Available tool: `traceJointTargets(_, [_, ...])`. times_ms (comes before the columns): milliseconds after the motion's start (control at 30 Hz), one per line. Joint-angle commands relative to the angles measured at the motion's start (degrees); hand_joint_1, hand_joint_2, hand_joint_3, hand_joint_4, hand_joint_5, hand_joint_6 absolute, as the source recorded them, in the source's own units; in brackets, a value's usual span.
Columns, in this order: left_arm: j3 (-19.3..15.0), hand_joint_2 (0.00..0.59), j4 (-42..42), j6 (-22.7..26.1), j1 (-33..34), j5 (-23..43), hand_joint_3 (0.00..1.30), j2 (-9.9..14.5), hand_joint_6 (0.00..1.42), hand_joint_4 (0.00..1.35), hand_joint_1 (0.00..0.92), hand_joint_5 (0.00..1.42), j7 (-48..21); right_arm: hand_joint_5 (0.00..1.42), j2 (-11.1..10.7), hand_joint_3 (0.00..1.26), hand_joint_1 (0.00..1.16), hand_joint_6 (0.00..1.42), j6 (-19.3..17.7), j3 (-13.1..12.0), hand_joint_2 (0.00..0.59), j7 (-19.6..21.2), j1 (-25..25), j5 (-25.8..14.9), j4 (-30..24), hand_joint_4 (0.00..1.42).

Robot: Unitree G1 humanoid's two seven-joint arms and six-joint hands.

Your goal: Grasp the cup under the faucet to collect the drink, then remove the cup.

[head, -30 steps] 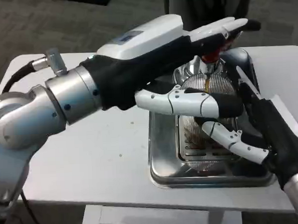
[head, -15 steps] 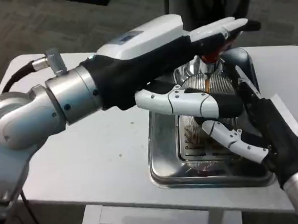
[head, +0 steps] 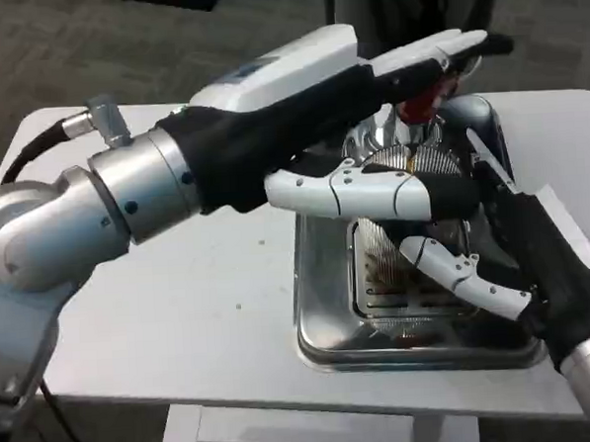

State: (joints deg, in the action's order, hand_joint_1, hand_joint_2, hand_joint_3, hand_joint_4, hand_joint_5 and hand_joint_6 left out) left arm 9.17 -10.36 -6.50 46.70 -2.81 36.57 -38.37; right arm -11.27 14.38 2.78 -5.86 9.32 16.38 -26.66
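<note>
A clear ribbed cup (head: 403, 168) stands tilted in the steel tray (head: 324, 309), under the faucet with its red handle (head: 420, 102). My right hand (head: 528, 258) comes in from the lower right; its fingers (head: 466, 276) wrap the cup's lower side and hold it. My left hand (head: 353, 109) reaches across from the left. Its upper fingers (head: 435, 53) lie stretched out over the red handle, and its thumb (head: 373, 189) crosses in front of the cup. It holds nothing. Brown liquid shows low in the cup, partly hidden by the fingers.
The tray sits at the right of the white table (head: 180, 286), with a slotted drip grate (head: 398, 300) in its bottom. The chrome dispenser body (head: 472, 113) rises behind the cup. My left forearm (head: 87, 212) spans the table's left half.
My left hand has lifted slightly, so more of the red handle shows under its fingers. The right hand and the cup stay where they were.
</note>
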Motion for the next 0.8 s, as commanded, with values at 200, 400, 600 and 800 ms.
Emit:
traceJointTargets(200, [-0.59,0.078,1.55,3.77,-2.92,2.59,0.06,-1.21,0.14,0.0,0.004,0.14,-1.8,0.08,0.29,0.03,0.54,0.16,-1.16,-0.36,0.267,0.34,-1.22,-0.67,-0.84,0.01])
traceJointTargets(400, [-2.16,0.077,1.04,4.26,-2.56,4.33,0.06,-2.29,0.14,0.0,0.011,0.14,-0.87,0.09,0.3,0.03,0.54,0.16,-1.3,-0.7,0.269,0.39,-1.88,-0.91,-1.43,0.01])
traceJointTargets(600, [-3.8,0.081,-0.24,4.54,-2.3,5.34,0.06,-3.63,0.14,0.0,0.014,0.14,-0.13,0.09,0.26,0.03,0.54,0.16,-1.6,-1.15,0.269,0.38,-2.36,-1.28,-1.87,0.01])
traceJointTargets(800, [-5.73,0.086,-2.93,5.96,-0.86,6.06,0.06,-4.55,0.15,0.01,0.027,0.15,0.53,0.09,0.22,0.03,0.54,0.16,-1.83,-1.62,0.269,0.25,-3.34,-1.63,-2.9,0.01])
